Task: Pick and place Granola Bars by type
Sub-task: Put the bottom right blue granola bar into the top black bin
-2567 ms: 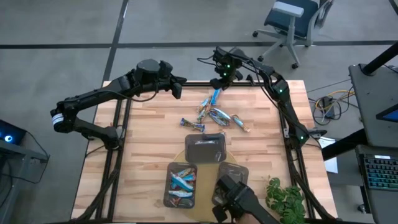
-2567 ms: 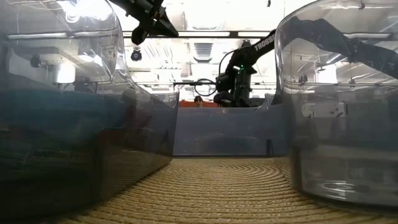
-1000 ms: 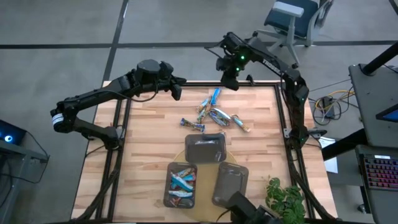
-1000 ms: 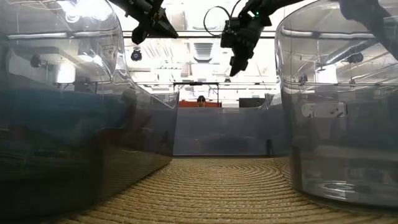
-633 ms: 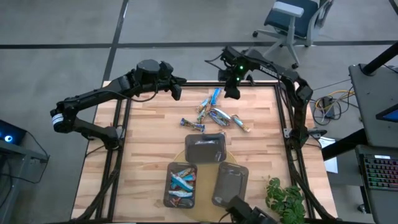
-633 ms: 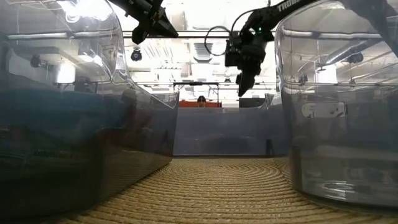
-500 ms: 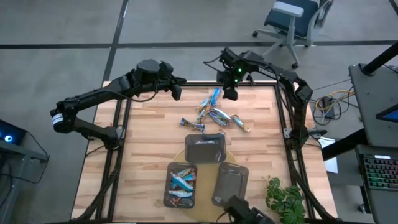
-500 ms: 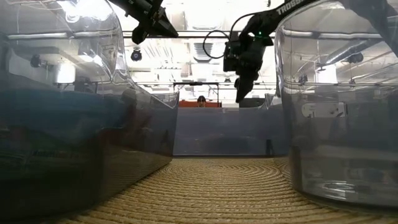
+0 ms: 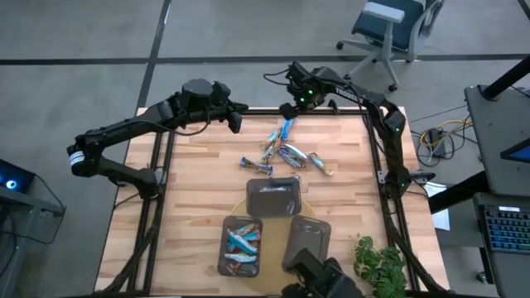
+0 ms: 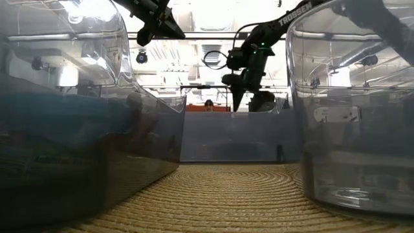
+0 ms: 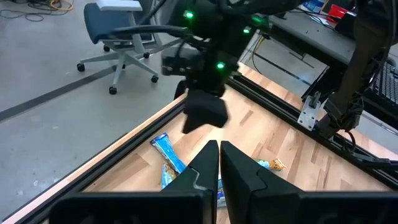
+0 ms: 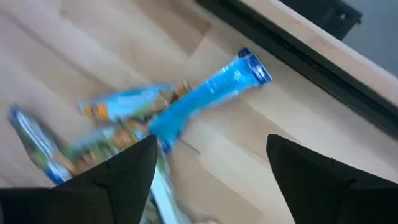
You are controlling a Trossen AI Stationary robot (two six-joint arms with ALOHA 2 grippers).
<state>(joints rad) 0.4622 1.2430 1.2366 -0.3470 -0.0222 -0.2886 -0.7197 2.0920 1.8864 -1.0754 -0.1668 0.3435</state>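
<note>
Nearest the front edge, one tray (image 9: 241,245) holds blue Granola Bars (image 9: 243,240). Farther back, loose bars (image 9: 286,149) lie mid-table, the long blue bar (image 12: 208,99) just below the right gripper (image 9: 293,108), fingers spread. The left gripper (image 9: 235,117) hovers apart, pressed together.

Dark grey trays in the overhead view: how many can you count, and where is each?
3. One tray sits at table centre; one near the front edge holds bars; the third lies right of it, partly hidden by a dark object.
</note>
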